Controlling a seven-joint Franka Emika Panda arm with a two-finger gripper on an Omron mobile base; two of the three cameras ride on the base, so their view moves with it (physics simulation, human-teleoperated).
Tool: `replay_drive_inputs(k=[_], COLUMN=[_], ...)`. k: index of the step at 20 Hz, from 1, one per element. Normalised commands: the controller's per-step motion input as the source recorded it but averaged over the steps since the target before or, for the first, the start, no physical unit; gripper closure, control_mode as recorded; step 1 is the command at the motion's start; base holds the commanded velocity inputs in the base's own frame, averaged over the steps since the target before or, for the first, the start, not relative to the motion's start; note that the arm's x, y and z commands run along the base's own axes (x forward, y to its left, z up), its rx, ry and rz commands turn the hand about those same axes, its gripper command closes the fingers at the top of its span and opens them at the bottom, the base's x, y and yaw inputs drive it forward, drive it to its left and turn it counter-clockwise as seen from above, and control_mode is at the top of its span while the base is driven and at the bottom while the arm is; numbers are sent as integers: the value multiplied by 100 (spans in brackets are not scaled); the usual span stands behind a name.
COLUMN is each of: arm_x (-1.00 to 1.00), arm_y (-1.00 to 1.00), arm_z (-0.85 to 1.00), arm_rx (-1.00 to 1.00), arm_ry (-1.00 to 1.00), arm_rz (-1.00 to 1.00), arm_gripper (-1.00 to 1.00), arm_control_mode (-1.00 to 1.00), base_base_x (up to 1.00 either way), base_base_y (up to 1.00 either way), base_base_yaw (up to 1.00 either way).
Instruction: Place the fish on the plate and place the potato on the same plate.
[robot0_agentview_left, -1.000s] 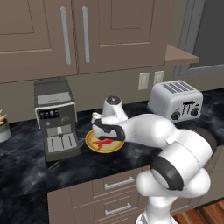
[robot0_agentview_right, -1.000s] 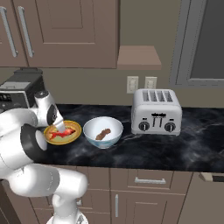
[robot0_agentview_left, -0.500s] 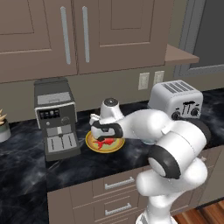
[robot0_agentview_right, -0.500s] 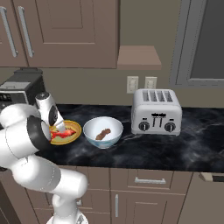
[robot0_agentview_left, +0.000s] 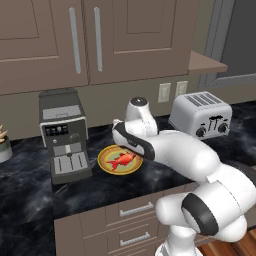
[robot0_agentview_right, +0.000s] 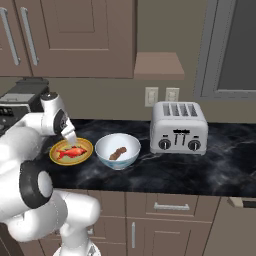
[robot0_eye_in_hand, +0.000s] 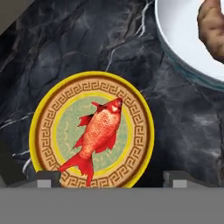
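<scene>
A black marbled counter (robot0_eye_in_hand: 87, 39) is seen beneath brown cabinets (robot0_agentview_left: 100, 40), with a toaster (robot0_agentview_right: 179, 127) and coffee machine (robot0_agentview_left: 65, 137) on it. The red-orange fish (robot0_eye_in_hand: 97, 133) is laid flat in the yellow plate (robot0_eye_in_hand: 46, 118), just beyond and between the fingers (robot0_eye_in_hand: 48, 178) of the gripper (robot0_eye_in_hand: 111, 179), which are spread apart and grasp nothing. The brown potato (robot0_eye_in_hand: 212, 26) is seen in the white bowl (robot0_eye_in_hand: 183, 43), farther out past the right finger.

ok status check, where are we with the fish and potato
Gripper open above the plate. Fish lying on the plate, released. Potato sits in the white bowl beside it. Nothing in the way.

Kitchen: cabinets (robot0_agentview_left: 85, 40), toaster (robot0_agentview_right: 179, 127), coffee machine (robot0_agentview_left: 64, 135)
</scene>
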Motion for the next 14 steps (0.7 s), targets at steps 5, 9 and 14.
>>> replay_drive_inputs(k=[5,9,14], arm_x=[-31,-13,0], arm_y=[-79,-97,-83], arm_z=[37,36,31], arm_rx=[0,0,0], arm_ry=[6,3,0], arm_rz=[0,4,16], arm_gripper=[-100,-100,-100], arm_control_mode=[-100,-100,-100], base_base_x=[0,0,0], base_base_y=[0,0,0], base_base_yaw=[0,0,0])
